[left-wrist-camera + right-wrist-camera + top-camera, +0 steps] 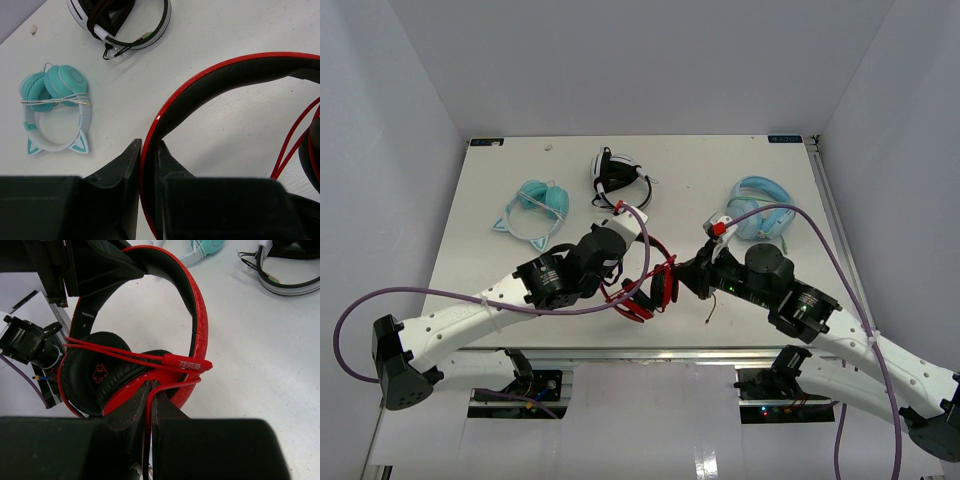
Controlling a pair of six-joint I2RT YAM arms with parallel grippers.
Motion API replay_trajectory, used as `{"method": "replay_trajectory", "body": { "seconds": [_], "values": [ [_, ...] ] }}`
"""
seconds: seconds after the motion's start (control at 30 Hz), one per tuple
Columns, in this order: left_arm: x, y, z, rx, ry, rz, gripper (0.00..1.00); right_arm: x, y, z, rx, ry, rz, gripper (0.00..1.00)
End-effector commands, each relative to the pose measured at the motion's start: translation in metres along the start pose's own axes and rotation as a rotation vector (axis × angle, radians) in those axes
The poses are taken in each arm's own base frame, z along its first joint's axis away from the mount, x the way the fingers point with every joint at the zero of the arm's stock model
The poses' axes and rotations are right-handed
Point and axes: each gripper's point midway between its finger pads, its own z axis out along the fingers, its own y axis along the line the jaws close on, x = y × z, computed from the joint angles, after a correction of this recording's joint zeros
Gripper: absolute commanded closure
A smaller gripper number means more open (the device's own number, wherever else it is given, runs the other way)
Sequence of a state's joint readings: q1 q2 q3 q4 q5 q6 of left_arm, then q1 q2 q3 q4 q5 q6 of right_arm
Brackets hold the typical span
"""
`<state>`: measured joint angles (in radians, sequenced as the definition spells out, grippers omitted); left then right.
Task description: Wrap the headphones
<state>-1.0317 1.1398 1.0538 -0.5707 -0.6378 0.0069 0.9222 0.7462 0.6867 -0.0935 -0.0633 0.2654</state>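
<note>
**Cable mid-wrap, one arm steadying, the other winding**

The red headphones (pixel 645 285) sit between the two arms, on the near side of the black-and-white pair (pixel 618 178) and towards the arms' bases. I can't tell whether the ear cups (pixel 100 375) touch the desk (pixel 500 290).

The left claw (pixel 149 145) is pressed together on the headband (pixel 210 80), its jaws pinching the red rim. The right claw (pixel 150 387) is shut on the thin red cable (pixel 125 356) just below the cups.

A few strands already lie across the cups, so I'd say the winding is under way but not finished.

The next move looks like another pass around the cups. The right arm must keep the cable taut while the left holds the band steady.
</note>
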Motion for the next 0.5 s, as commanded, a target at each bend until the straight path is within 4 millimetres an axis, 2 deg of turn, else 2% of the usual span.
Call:
{"method": "replay_trajectory", "body": {
  "seconds": [0.0,0.27,0.47],
  "values": [
    [-0.007,0.019,-0.002,-0.098,0.000,-0.002,1.00,-0.082,0.035,-0.006,-0.126,-0.221,-0.042,0.92],
    [-0.010,0.023,0.000,-0.159,0.024,-0.071,1.00,-0.083,0.051,0.005,-0.220,-0.208,-0.017,0.90],
    [-0.015,0.024,0.001,-0.185,0.027,-0.131,1.00,-0.082,0.052,0.017,-0.236,-0.203,0.016,0.90]
  ]
}}
